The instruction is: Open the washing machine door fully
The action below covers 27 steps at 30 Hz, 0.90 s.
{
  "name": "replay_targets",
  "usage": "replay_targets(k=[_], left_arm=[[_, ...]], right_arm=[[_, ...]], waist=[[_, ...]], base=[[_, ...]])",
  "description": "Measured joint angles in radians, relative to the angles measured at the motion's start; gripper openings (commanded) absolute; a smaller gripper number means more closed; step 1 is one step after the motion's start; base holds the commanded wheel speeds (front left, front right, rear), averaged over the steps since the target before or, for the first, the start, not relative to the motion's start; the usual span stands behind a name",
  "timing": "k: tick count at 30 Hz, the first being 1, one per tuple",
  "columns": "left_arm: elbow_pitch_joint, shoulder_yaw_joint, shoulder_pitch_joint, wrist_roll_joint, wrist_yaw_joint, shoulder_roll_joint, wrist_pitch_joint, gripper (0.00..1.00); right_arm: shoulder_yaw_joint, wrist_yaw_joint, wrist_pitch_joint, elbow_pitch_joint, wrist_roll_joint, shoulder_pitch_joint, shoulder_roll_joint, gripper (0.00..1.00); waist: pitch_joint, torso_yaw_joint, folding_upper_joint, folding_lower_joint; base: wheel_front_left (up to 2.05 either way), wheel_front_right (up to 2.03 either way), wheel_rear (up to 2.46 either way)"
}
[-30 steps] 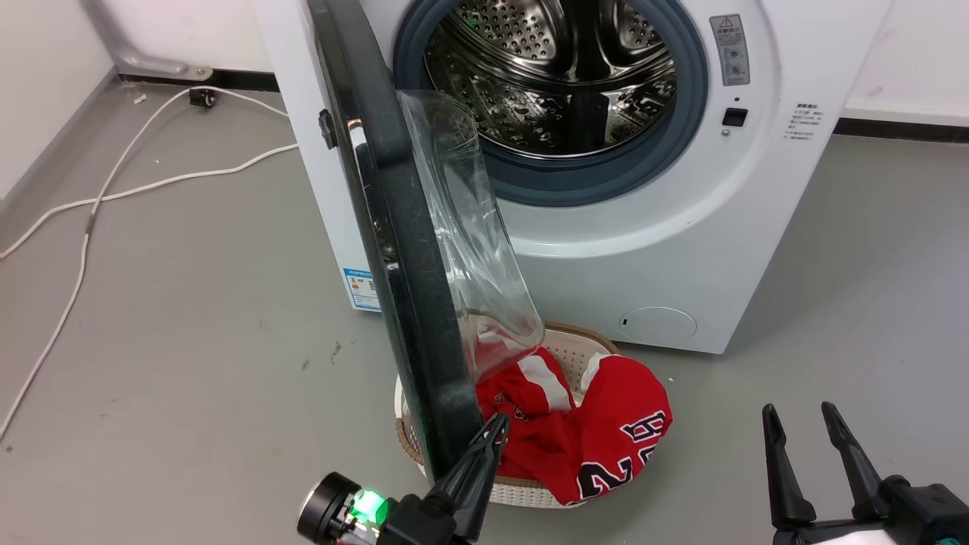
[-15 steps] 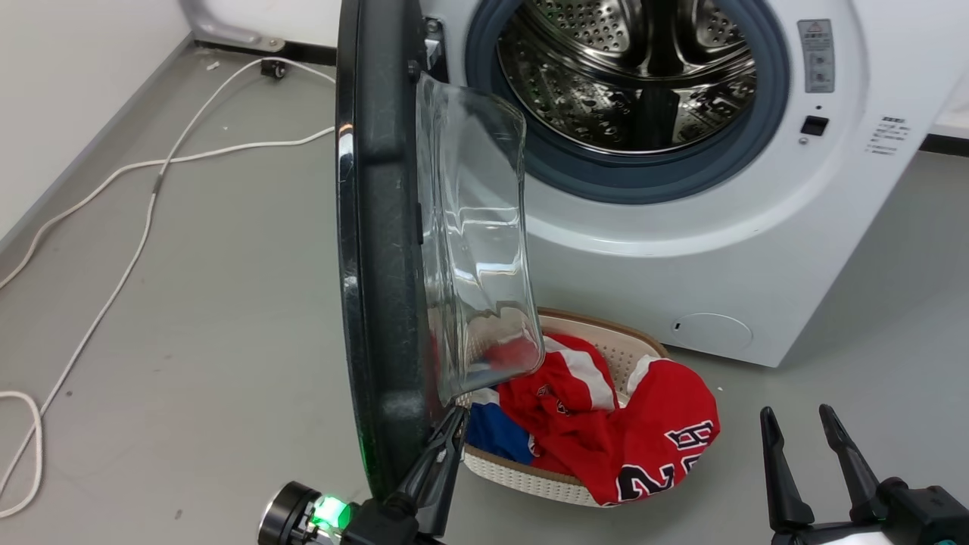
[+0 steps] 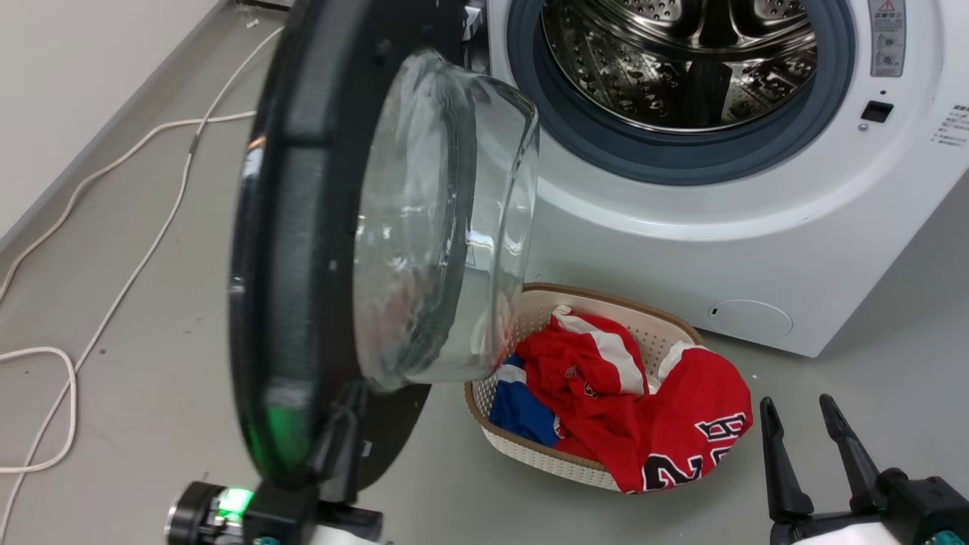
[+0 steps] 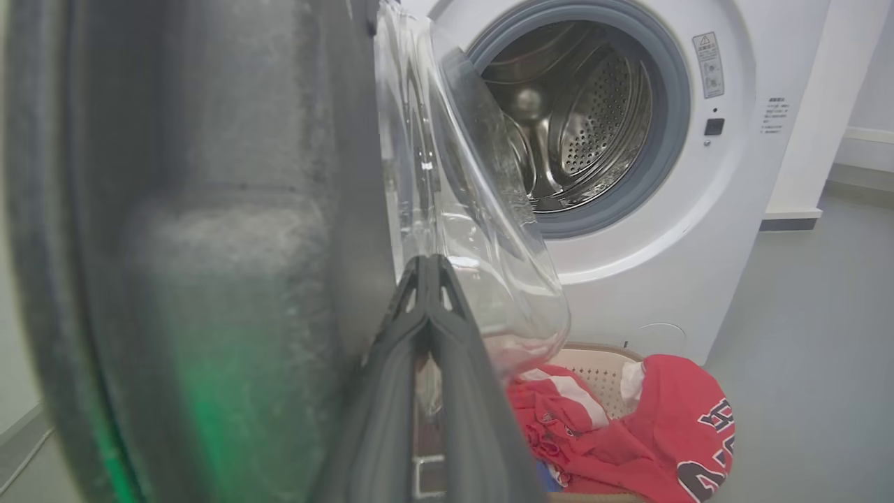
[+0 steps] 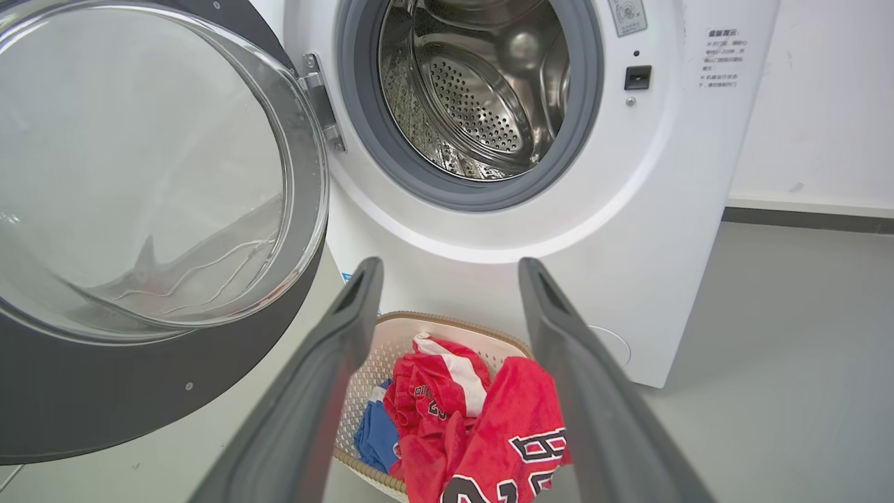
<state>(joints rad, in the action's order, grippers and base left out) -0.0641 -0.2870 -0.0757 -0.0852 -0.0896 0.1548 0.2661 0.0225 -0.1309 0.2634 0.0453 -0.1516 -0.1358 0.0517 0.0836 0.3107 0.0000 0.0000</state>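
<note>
The washing machine [image 3: 666, 242] takes up the upper right of the head view, a white box with its steel drum [image 3: 681, 60] exposed inside a grey gasket [image 3: 681, 163]. No laundry can be seen in the part of the drum that is visible. The washing machine door [image 3: 295, 250] stands swung out at the left centre of that view, hung on a metal hinge [image 5: 323, 105] at the opening's left edge. Its black ring faces partly toward the camera and its clear glass bowl [image 3: 439, 227] bulges to the right. Below the opening, on the grey floor [image 3: 870, 303] just in front of the machine, sits a cream basket [image 3: 530, 454]. It holds a red jersey [image 3: 681, 424] that spills over the near rim, and a blue garment [image 3: 518, 412] tucked at its left. At the bottom left, the left gripper [image 4: 426, 272] has its two fingers pressed together, and they lie against the door's inner face. In the left wrist view the tips sit where the black ring meets the glass bowl. The right gripper [image 3: 797, 409] is at the bottom right, well apart from the door, fingers spread with nothing between them. A white cable [image 3: 219, 118] trails across the floor at far left.
</note>
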Motion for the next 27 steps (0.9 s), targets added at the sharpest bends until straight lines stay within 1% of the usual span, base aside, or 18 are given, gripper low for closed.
replay_targets(k=[5,6,10,11,14,21,27], left_arm=[[0.0,0.096,-0.002,-0.017,-0.017,0.027,0.0,0.0],[0.006,0.149,-0.002,-0.025,-0.019,0.04,0.0,0.0],[0.012,0.218,-0.002,-0.036,-0.031,0.043,0.0,0.0],[0.028,0.257,0.0,-0.044,-0.035,0.043,0.0,0.0],[0.044,0.293,0.015,-0.058,-0.035,0.035,0.0,0.0],[0.1,0.398,0.106,-0.081,-0.028,0.026,0.0,0.0],[0.151,0.507,0.17,-0.092,-0.008,0.042,0.0,0.0]], right_arm=[[-0.001,0.0,0.0,0.0,0.003,0.013,0.0,1.0],[-0.001,0.0,0.0,0.0,0.005,0.015,0.0,1.0],[0.001,0.0,0.0,0.001,0.012,0.029,0.0,1.0],[0.0,0.0,0.0,-0.001,0.017,0.034,0.0,1.0],[0.0,0.0,0.0,-0.003,0.021,0.041,0.0,1.0],[0.001,0.0,0.0,-0.006,0.029,0.06,0.011,1.0],[-0.001,0.0,0.0,-0.007,0.03,0.078,0.025,1.0]], waist=[[0.017,-0.001,0.0,0.0],[0.027,-0.005,0.0,0.0001],[0.043,-0.011,0.0,0.0],[0.058,-0.014,0.0,0.0],[0.075,-0.017,0.0,-0.0001],[0.123,-0.019,0.0,0.0],[0.156,-0.031,0.0,0.0]], base=[[0.0,0.0,0.0],[0.0,0.0,0.0],[0.0,0.0,0.0],[0.0,0.0,0.0],[0.0,0.0,0.0],[0.0,0.0,0.0],[0.0,0.0,0.0]])
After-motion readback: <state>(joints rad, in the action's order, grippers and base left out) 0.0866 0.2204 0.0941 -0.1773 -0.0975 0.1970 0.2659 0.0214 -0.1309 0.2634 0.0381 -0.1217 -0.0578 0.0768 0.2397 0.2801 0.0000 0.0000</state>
